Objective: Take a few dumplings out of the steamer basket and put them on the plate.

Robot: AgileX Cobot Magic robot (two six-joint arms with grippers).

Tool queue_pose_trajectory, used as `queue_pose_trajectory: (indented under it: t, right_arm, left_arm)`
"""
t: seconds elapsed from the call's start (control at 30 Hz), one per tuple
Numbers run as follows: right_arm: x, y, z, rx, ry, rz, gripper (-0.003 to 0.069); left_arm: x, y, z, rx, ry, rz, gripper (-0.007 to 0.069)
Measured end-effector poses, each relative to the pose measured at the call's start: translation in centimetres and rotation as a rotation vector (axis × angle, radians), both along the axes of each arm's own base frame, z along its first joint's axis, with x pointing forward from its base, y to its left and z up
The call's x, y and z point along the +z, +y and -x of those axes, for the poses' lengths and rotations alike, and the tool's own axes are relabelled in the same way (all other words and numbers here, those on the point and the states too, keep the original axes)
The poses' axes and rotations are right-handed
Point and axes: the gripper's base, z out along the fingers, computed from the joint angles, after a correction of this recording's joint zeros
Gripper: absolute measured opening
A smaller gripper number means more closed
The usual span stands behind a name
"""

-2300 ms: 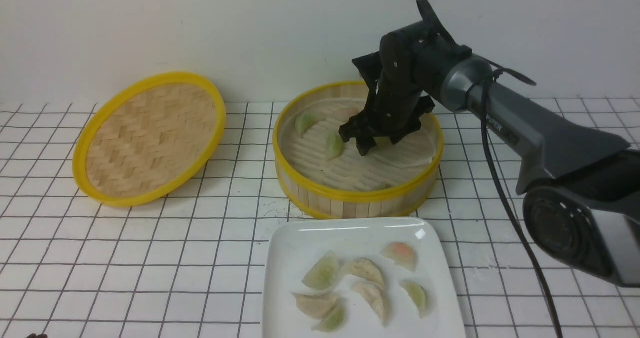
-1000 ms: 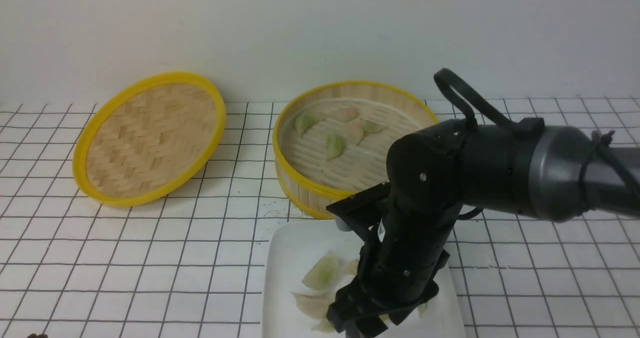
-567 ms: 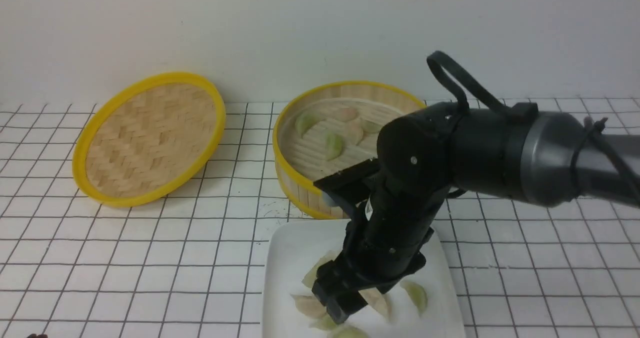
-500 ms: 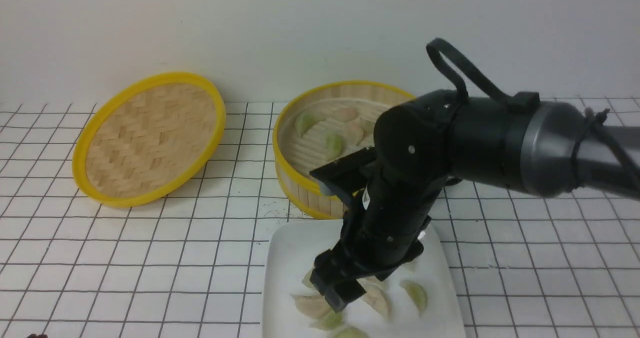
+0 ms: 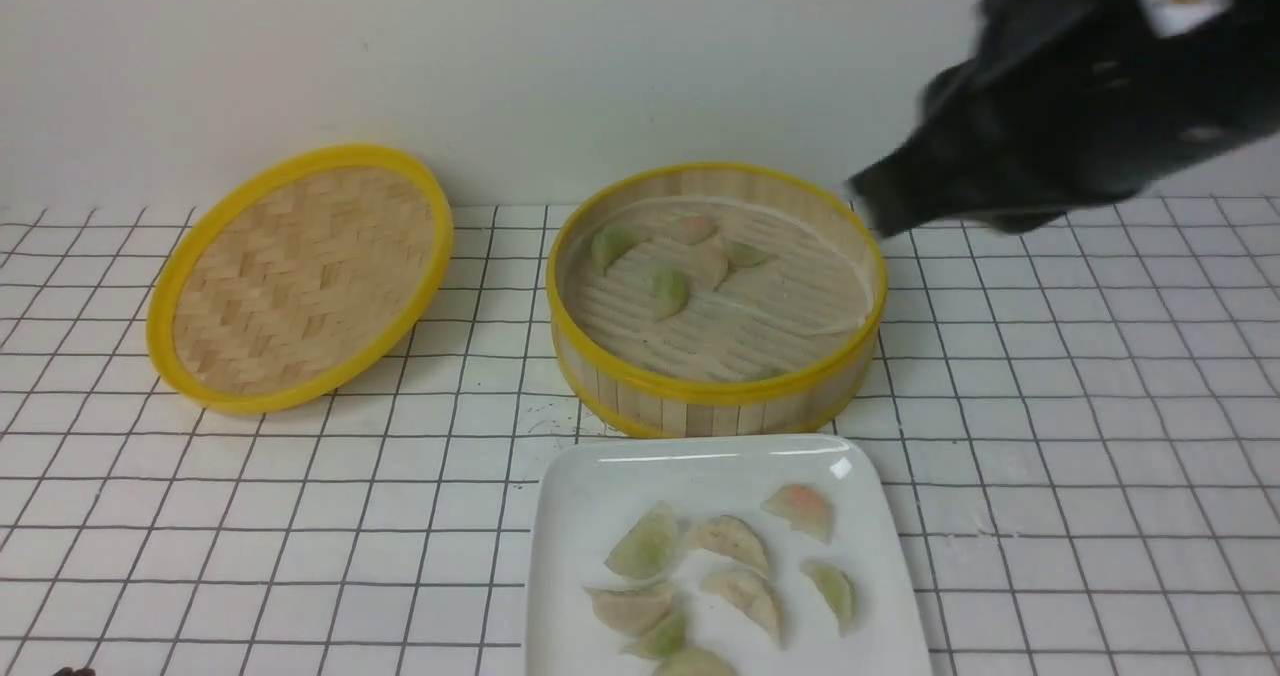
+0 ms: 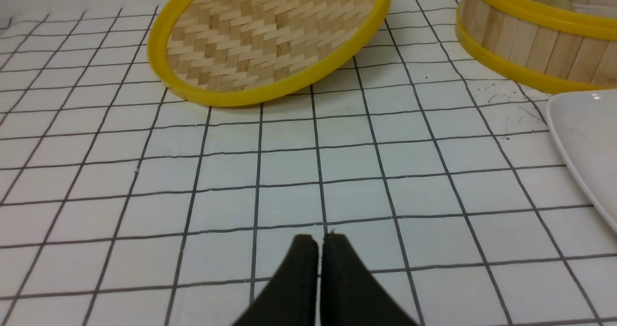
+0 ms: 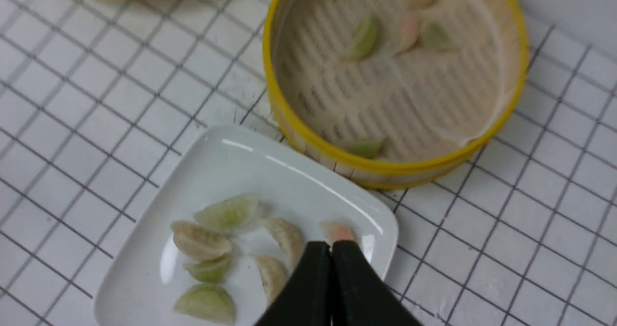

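dumplings (image 5: 668, 291): I am counting five lying loose on the far half of the steamer basket (image 5: 715, 388) floor, some green and some pinkish. The right wrist view is showing me a sixth, green one (image 7: 364, 146) tucked against the near wall.
dumplings outside: eight more (image 5: 745, 596) are lying on the plate (image 5: 570, 516), green, beige and one pinkish, clustered with a few touching.
steamer basket: it is standing upright and uncovered.
plate: it is sitting flat just beside the steamer basket, on the robot's side of it. I cannot tell whether the two are touching.
right gripper (image 7: 331, 244): it is hanging high up on the robot's side of the steamer basket, off to the right of the plate. Its fingers are pressing together tip to tip and carrying nothing.
right arm (image 5: 1050, 106): it is showing as a dark blur above and to the right of the steamer basket.
left gripper (image 6: 319, 239): it is sitting low, well to the left of the steamer basket and nearer the robot. Its fingers are meeting at the tips and gripping nothing.
lid (image 5: 300, 276): it is lying to the left of the steamer basket, apart from it, tilted with its woven face towards the robot.
table (image 5: 300, 516): its white gridded top is carrying the steamer basket and everything around it.
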Motion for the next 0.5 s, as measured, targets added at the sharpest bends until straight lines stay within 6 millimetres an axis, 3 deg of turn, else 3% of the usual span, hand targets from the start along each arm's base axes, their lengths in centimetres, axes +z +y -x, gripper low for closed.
queue_pose_trajectory:
  t: [0.03, 0.07, 0.13, 0.27, 0.5]
  right_arm:
    - [0.5, -1.4, 1.5, -0.006, -0.041, -0.040, -0.0012]
    - [0.4, -1.6, 1.7, -0.006, -0.046, -0.046, -0.0012]
    - [0.6, -4.7, 5.0, -0.007, -0.148, -0.145, -0.0013]
    - [-1.5, -8.0, 8.8, 0.010, -0.300, -0.293, -0.0015]
    - [-9.8, -13.6, 15.5, 0.092, -0.728, -0.576, -0.0015]
  left_arm:
    - [0.0, 0.0, 0.0, 0.000, 0.000, 0.000, -0.0006]
    - [0.0, 0.0, 0.0, 0.000, 0.000, 0.000, -0.0006]
    - [0.0, 0.0, 0.0, 0.000, 0.000, 0.000, -0.0006]
    - [0.0, 0.0, 0.0, 0.000, 0.000, 0.000, -0.0006]
    - [0.0, 0.0, 0.0, 0.000, 0.000, 0.000, -0.0006]
